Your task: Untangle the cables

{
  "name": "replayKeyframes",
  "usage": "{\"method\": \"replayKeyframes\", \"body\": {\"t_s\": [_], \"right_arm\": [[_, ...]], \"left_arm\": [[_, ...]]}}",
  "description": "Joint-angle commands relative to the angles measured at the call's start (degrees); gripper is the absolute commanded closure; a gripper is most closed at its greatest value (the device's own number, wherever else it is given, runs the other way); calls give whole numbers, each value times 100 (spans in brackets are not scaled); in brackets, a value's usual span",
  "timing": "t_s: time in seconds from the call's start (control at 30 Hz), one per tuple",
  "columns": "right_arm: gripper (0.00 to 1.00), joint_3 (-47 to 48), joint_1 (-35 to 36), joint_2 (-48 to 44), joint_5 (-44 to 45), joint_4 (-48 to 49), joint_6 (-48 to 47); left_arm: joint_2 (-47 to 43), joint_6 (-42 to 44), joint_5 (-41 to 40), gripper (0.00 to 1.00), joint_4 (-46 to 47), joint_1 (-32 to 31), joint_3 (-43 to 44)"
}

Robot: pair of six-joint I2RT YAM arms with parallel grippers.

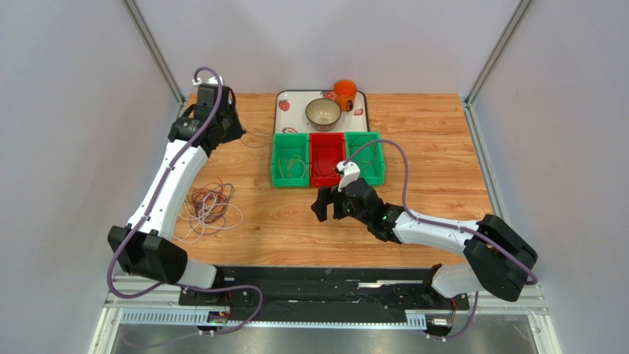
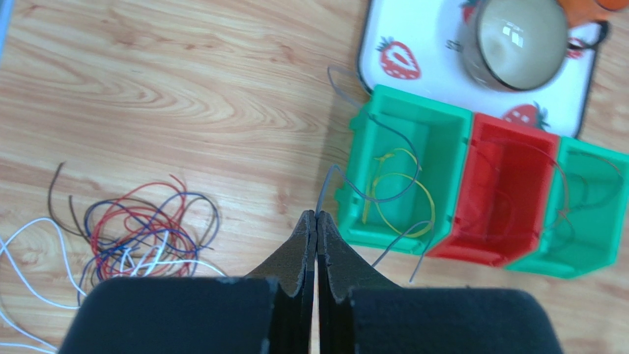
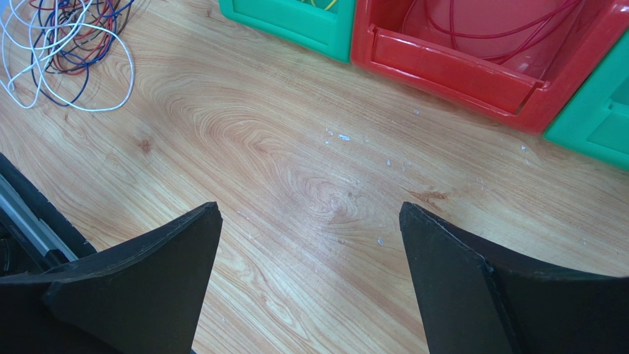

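Observation:
The tangled cables (image 1: pixel 210 203) lie on the wooden table at the left, a loose heap of red, blue, white and dark loops (image 2: pixel 140 228), also seen in the right wrist view (image 3: pixel 66 44). My left gripper (image 2: pixel 317 215) is shut on a thin grey cable (image 2: pixel 325 184), which runs up from the fingertips and over the rim of the left green bin (image 2: pixel 354 199). A yellow cable (image 2: pixel 402 177) lies coiled in that bin. A red cable (image 3: pixel 480 33) lies in the red bin (image 3: pixel 450 63). My right gripper (image 3: pixel 310 210) hangs open over bare wood, in front of the bins (image 1: pixel 325 206).
Three bins stand in a row at the back middle: green (image 1: pixel 279 158), red (image 1: pixel 326 177), green (image 1: pixel 378 158). Behind them a strawberry-print tray (image 1: pixel 284 103) carries a bowl (image 1: pixel 323 113) and an orange cup (image 1: pixel 344 92). Grey walls close in both sides.

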Motion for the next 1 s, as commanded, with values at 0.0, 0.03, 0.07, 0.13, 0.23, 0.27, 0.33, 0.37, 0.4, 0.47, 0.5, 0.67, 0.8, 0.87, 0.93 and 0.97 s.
{"method": "replayKeyframes", "body": {"t_s": [0.0, 0.03, 0.07, 0.13, 0.23, 0.27, 0.33, 0.37, 0.4, 0.47, 0.5, 0.67, 0.8, 0.87, 0.93, 0.97], "right_arm": [[4, 214, 13, -30, 119, 161, -38], [4, 205, 13, -39, 136, 170, -38], [4, 205, 13, -47, 145, 161, -47], [4, 161, 13, -109, 215, 196, -12], [4, 65, 13, -179, 294, 258, 14], [4, 47, 13, -214, 303, 284, 23], [4, 47, 13, -215, 312, 276, 23], [4, 81, 13, -171, 312, 258, 23], [4, 99, 13, -162, 312, 232, 23], [4, 134, 13, -127, 303, 188, 32], [4, 134, 13, -144, 303, 196, 32], [4, 126, 13, -144, 312, 188, 32], [4, 143, 13, -127, 303, 170, 32], [4, 143, 4, -127, 303, 170, 32], [4, 143, 21, -118, 303, 170, 23], [4, 152, 13, -118, 303, 161, 32]], "left_arm": [[-414, -53, 370, 100, -543, -293, 551], [-441, -89, 458, 100, -552, -328, 683], [-467, -98, 572, 100, -561, -363, 727], [-441, -229, 669, 100, -657, -416, 876], [-353, -396, 985, 100, -754, -425, 930], [-353, -440, 1116, 100, -737, -425, 895], [-336, -545, 1407, 100, -614, -425, 773], [-301, -563, 1591, 100, -561, -425, 728], [-283, -590, 1627, 100, -526, -425, 684], [-196, -642, 1584, 100, -508, -425, 588], [-178, -677, 1557, 100, -508, -425, 518], [94, -660, 1548, 100, -376, -416, 315], [446, -555, 1592, 100, -376, -416, 332], [612, -528, 1558, 100, -359, -425, 332], [718, -493, 1505, 100, -324, -425, 367], [815, -476, 1383, 100, -332, -425, 385]]}}
